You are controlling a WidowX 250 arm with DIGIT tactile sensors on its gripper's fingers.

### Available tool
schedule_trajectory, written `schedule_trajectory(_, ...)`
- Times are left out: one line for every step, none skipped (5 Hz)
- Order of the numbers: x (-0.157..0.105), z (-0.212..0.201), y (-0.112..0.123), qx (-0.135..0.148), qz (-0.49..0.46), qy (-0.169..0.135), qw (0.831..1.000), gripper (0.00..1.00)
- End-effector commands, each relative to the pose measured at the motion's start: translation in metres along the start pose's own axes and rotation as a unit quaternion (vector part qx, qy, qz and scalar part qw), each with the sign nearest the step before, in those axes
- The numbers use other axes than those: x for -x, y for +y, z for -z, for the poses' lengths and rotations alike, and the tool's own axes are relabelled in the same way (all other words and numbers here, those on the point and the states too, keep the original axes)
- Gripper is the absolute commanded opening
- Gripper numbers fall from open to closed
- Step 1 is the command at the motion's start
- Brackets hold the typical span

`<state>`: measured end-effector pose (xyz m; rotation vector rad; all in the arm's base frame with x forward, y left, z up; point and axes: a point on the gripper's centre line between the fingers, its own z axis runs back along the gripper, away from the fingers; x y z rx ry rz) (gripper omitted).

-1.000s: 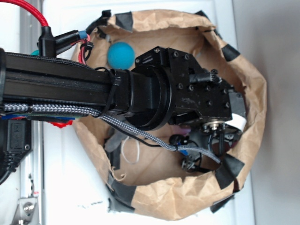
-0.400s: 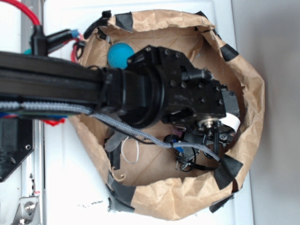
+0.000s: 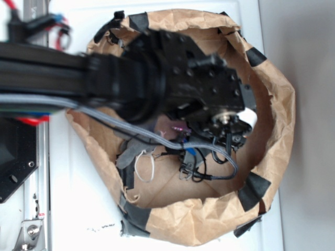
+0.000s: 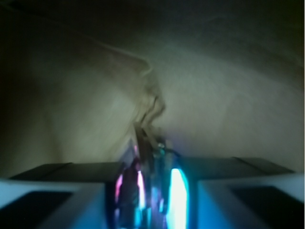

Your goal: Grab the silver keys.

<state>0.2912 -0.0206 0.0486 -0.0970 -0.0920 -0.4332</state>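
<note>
Between the fingertips of the gripper (image 4: 151,191), at the bottom edge of the wrist view, sit the silver keys (image 4: 150,164), shiny metal catching pink and blue glare; the jaws look clamped on the bunch, its long axis running forward out of them. Beyond the keys rises the crumpled inner wall of the brown paper bag (image 4: 205,95). From the exterior view, the arm fills the bag's middle, and a white cord loop (image 3: 145,168) lies near its lower left wall.
</note>
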Motion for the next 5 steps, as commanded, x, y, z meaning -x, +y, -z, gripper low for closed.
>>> schedule_trajectory(-0.0038, -0.0903, 0.0139, 0.001, -0.079, -0.065, 0.995, 0.00)
schedule_trajectory(-0.0037, -0.0870, 0.0134, -0.009, -0.093, -0.051, 0.994, 0.00)
schedule_trajectory(-0.0046, -0.0837, 0.0119, -0.019, -0.091, -0.053, 0.994, 0.00)
schedule_trajectory(-0.0040, -0.0842, 0.0100, -0.010, -0.092, -0.055, 0.994, 0.00)
schedule_trajectory(-0.0037, -0.0854, 0.0094, -0.016, -0.097, -0.057, 0.994, 0.00)
